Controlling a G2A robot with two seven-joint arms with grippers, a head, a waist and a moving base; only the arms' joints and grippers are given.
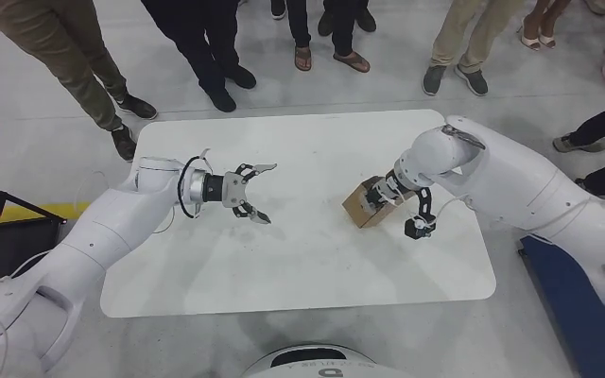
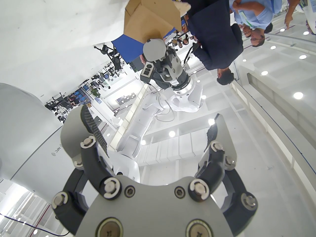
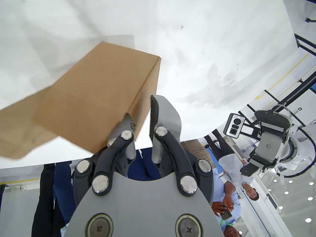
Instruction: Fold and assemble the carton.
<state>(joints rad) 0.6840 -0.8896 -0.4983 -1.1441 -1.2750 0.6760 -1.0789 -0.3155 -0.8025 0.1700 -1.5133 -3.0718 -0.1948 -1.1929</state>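
Note:
A brown cardboard carton [image 1: 359,205] rests on the right part of the white table [image 1: 302,269], with a loose flap sticking out at one end. My right gripper [image 1: 382,193] is opening around the carton's [image 3: 93,99] side wall. One finger [image 3: 161,114] lies outside the wall and the other is tucked behind it. My left gripper [image 1: 253,193] hovers over the table's middle-left, wide open and holding nothing, well apart from the carton [image 2: 150,13]. In the left wrist view its fingers [image 2: 92,129] spread wide, pointing toward the right gripper [image 2: 159,52].
Several people stand along the far side of the table [image 1: 217,57]. A dark rack [image 1: 19,227] sits off the table's left edge and a blue object [image 1: 567,302] off its right. White table surface lies bare between the two grippers.

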